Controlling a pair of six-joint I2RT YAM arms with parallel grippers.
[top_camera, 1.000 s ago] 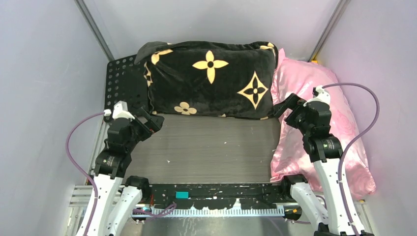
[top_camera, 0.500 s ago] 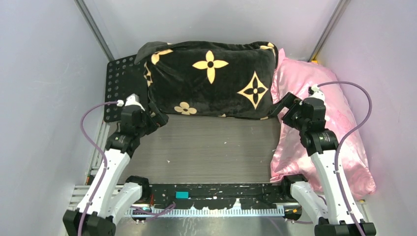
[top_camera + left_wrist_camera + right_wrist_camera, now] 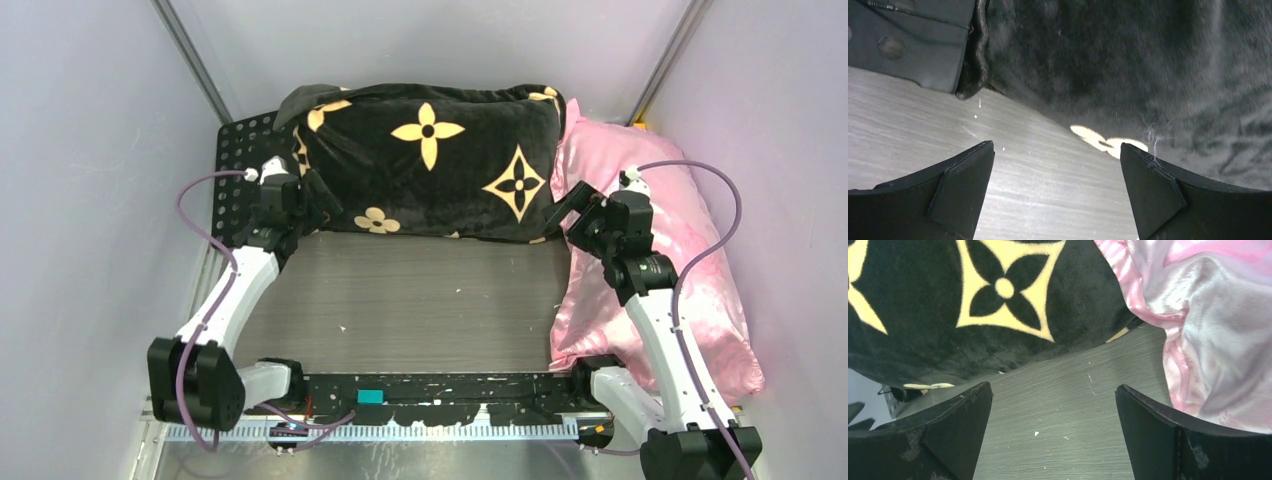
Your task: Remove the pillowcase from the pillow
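The black plush pillowcase (image 3: 430,160) with yellow-tan flower and star motifs lies across the back of the table, stuffed full; the white pillow inside is hidden. My left gripper (image 3: 322,208) is open at the pillowcase's near left corner, fingers spread over the table just short of the fabric (image 3: 1128,65). My right gripper (image 3: 560,212) is open at the near right corner, with the star motif (image 3: 1005,287) just ahead of it. Neither gripper holds anything.
A shiny pink satin pillow (image 3: 690,260) lies along the right side, touching the pillowcase; it also shows in the right wrist view (image 3: 1218,320). A black perforated plate (image 3: 240,170) sits at the back left. Grey walls enclose the table (image 3: 420,300).
Both arms have reached forward. The left gripper moved forward to the pillowcase's near left corner; the right gripper moved slightly left and forward to its near right corner.
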